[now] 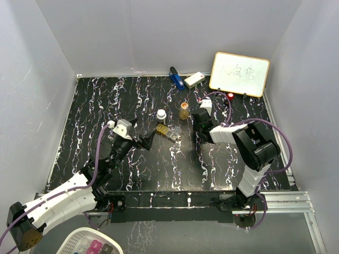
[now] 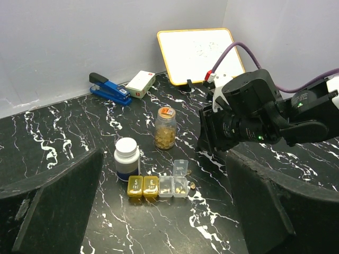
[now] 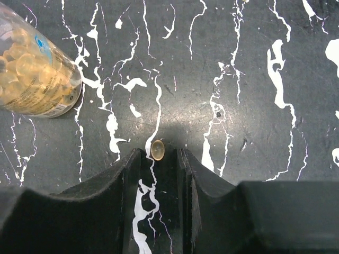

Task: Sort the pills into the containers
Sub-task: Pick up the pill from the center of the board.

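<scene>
The worktop [image 1: 106, 106] is black with white veins. Near its middle stand the containers. The dark bottle [image 1: 161, 115] has a white cap and stands upright. The amber bottle [image 1: 184, 111] stands at 3 o'clock from it, apart from it, also upright and full of golden pills to more than half. The box [image 1: 167, 132] lies at 5 o'clock from the dark bottle, just beside it.

In the left wrist view the box [image 2: 159, 186] shows four sections in a row. The two at 9 o'clock are yellow-gold and shut. The two at 3 o'clock are clear, with a few pills inside, and one lid stands up. A second pill [image 2: 193, 186] lies on the worktop just at 3 o'clock of the box.

The left tool [image 1: 150, 139] is at 8 o'clock from the box, near it. Its fingers are spread wide and hold nothing.

The right tool [image 1: 201, 123] points down to the worktop at 4 o'clock from the amber bottle. In the right wrist view its fingers [image 3: 132, 169] are spread only a little. A pill [image 3: 157, 150] lies on the worktop at the mouth of this narrow gap, and a small space shows on each side of it, so it is not pinched. The amber bottle [image 3: 34, 79] is at 10 o'clock from this pill, apart from it.

At the 12 o'clock edge lie a blue stapler [image 1: 176, 78] and a white block [image 1: 194, 80], side by side. A whiteboard [image 1: 239, 74] leans at the 1 o'clock corner.
</scene>
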Robot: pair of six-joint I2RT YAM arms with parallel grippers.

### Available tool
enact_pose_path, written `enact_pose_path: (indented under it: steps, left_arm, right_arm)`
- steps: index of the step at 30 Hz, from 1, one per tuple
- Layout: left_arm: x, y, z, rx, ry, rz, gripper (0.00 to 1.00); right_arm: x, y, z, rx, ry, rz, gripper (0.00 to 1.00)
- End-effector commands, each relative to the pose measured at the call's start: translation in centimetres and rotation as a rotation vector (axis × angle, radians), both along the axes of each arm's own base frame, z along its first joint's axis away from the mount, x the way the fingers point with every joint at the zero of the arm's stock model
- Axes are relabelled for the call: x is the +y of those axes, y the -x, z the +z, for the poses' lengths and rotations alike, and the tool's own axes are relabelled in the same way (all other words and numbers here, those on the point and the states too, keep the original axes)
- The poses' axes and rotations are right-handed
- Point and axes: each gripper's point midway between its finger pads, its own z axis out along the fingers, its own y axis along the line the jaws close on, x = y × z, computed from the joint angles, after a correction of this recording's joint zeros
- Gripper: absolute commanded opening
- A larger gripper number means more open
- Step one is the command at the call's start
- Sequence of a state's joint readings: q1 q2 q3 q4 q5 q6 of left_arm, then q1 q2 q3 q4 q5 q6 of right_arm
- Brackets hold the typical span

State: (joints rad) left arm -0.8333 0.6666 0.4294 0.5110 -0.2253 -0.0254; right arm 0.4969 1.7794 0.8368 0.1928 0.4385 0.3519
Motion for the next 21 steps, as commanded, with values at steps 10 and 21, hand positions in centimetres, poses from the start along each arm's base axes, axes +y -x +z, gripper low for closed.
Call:
enact_pose_path:
  steps: [10,21]
  left_arm:
    - [0.38,-0.09,1.29,-0.038,0.029,0.018,0.99]
    - [0.17,-0.10,1.29,-0.037,0.027,0.011,0.99]
  right_arm:
    - [0.22,-1.28,1.16,-0.041,-0.027,-0.019,0.20]
    - [0.03,-1.28,0.54,-0.032,-0.011,-0.025,0.07]
